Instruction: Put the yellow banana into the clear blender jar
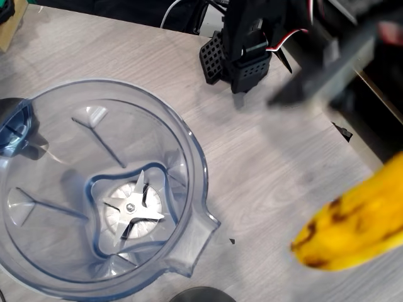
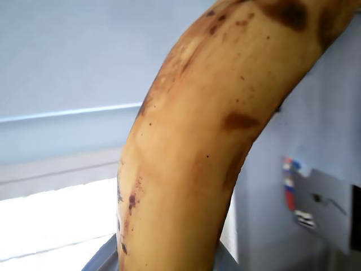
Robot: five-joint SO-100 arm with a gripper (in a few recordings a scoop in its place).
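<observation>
Clear glossy plastic jar [image 1: 189, 151] (shiny metal blade [image 1: 133, 207]), matt woodgrain table [image 1: 277, 163]

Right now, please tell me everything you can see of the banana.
The banana is curved and ripe yellow, with brown-black spots and a dark tip. In the overhead view it appears blurred at the right edge, right of the jar and outside it, seemingly raised above the table. In the wrist view its freckled skin looms very close. What holds it cannot be seen.

Brown-spotted yellow banana [image 1: 356, 229]; bluish clear jar [image 1: 189, 148]
</observation>
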